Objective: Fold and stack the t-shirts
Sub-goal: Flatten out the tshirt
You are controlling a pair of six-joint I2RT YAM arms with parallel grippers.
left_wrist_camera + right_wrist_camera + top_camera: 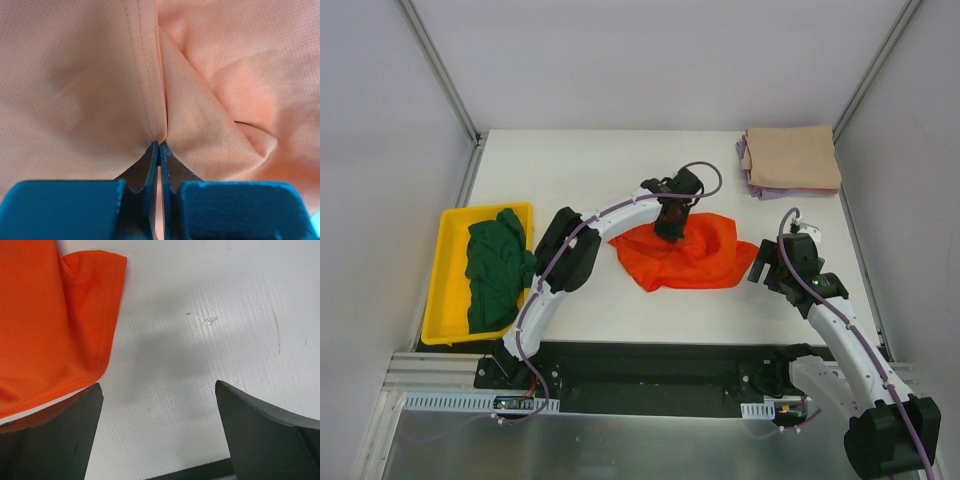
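T-shirt of bright orange-red cloth (692, 258) crumpled at centre of white tabletop (570, 170), fold pinched in left gripper (159, 144); right gripper (159, 390) spread wide over bare tabletop just beside its sleeve.

Overhead view: bright, even, diffuse light from above. White desk (620, 170) reads slightly grey-lilac, no glare. Shadows under the arms short and soft. Sharp throughout.

Left wrist view: orange-red t-shirt (225, 75) fills the frame, washed out to pale peach. Weave crisp at centre, soft shading in the folds. Left gripper (159, 150) at the bottom edge is out of focus.

Right wrist view: cloth colour saturated. A broad, soft grey shadow lies on the desk ahead of the right gripper (157, 385). Its dark fingers (50, 440) are slightly blurred, one tinged with orange reflection.
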